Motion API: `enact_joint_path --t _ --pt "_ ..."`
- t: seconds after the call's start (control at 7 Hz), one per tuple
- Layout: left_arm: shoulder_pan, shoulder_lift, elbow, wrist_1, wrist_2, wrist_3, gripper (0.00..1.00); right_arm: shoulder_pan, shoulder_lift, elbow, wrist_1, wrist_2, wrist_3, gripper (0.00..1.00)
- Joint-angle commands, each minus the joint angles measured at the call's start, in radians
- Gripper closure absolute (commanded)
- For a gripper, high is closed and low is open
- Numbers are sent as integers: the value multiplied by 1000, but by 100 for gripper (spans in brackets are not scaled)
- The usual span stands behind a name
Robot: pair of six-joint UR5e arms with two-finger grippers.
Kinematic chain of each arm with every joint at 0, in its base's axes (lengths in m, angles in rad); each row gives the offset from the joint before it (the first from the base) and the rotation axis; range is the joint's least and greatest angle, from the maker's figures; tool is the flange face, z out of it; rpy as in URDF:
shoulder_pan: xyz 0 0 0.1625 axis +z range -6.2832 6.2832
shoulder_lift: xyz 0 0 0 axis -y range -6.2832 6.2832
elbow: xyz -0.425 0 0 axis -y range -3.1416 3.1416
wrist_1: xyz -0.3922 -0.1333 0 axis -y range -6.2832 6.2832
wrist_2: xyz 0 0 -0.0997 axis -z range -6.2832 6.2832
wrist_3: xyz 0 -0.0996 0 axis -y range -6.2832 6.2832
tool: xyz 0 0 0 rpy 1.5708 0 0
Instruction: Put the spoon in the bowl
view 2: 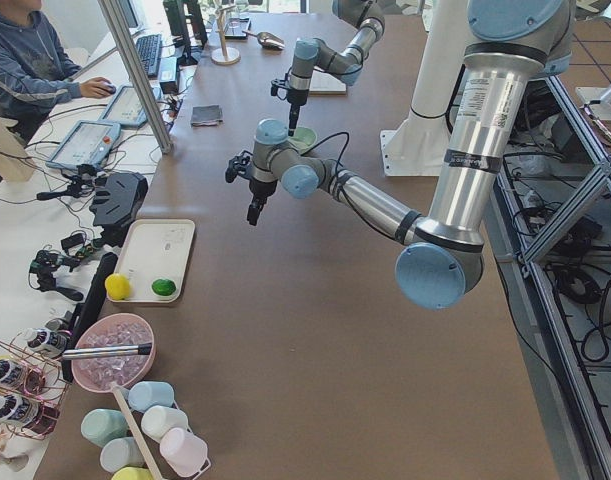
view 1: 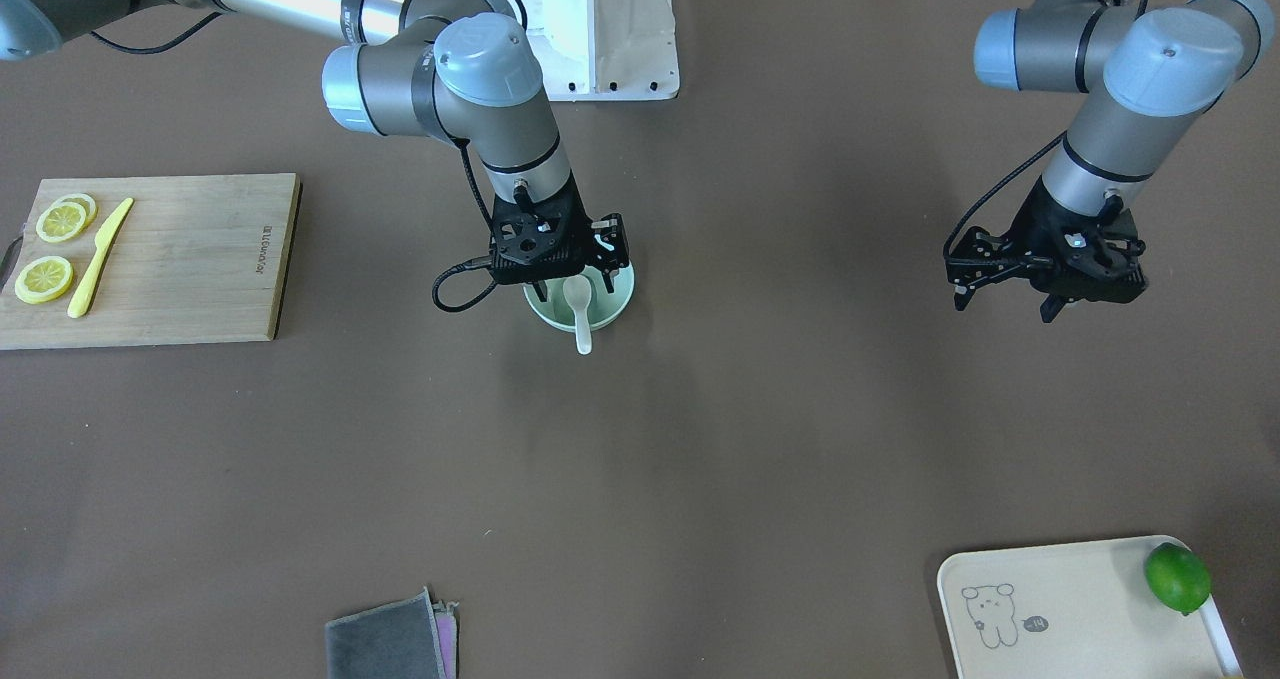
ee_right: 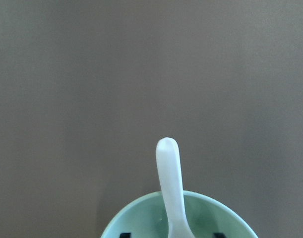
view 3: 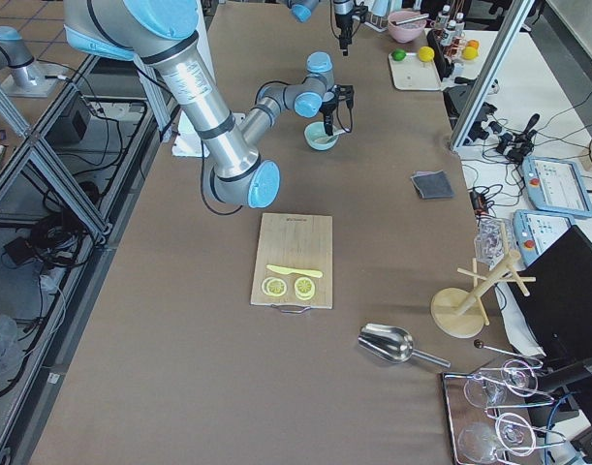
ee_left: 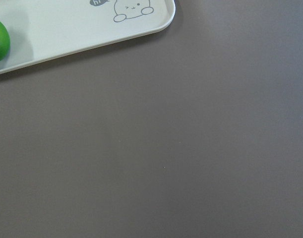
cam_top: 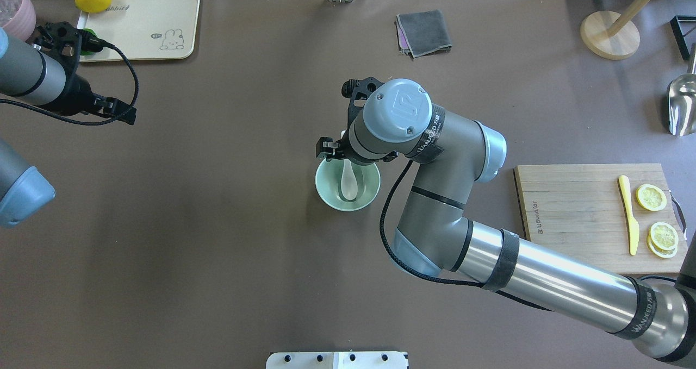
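Observation:
The pale mint-green bowl (cam_top: 329,195) stands mid-table. It also shows in the front view (view 1: 545,316) and in the right wrist view (ee_right: 136,220). The white spoon (cam_top: 348,181) lies in it with its scoop inside. Its handle (ee_right: 168,168) leans over the rim toward the far side (view 1: 582,334). My right gripper (view 1: 578,277) hovers just above the bowl, open. Its fingertips (ee_right: 124,234) stand either side of the spoon, apart from it. My left gripper (view 1: 1003,304) hangs open and empty over bare table near the tray.
A wooden cutting board (cam_top: 576,211) with lemon slices and a yellow knife (cam_top: 628,217) lies at my right. A cream tray (cam_top: 147,26) with a lemon and a lime (view 1: 1177,577) is far left. A grey cloth (cam_top: 424,32), a wooden stand (cam_top: 609,35) and a metal scoop (cam_top: 682,108) are at the far side.

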Motion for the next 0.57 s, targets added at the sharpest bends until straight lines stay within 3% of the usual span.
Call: enact_joint_path --t 0.0,0.14,0.43 --pt "-39 10 -5 7 -35 19 3 65 -98 83 -5 42 -15 0" --pt "-89 51 -5 7 -61 114 3 149 -189 138 -17 151 -82 0" --pt "-264 127 53 13 -168 415 3 344 -418 249 -18 287 -341 0"
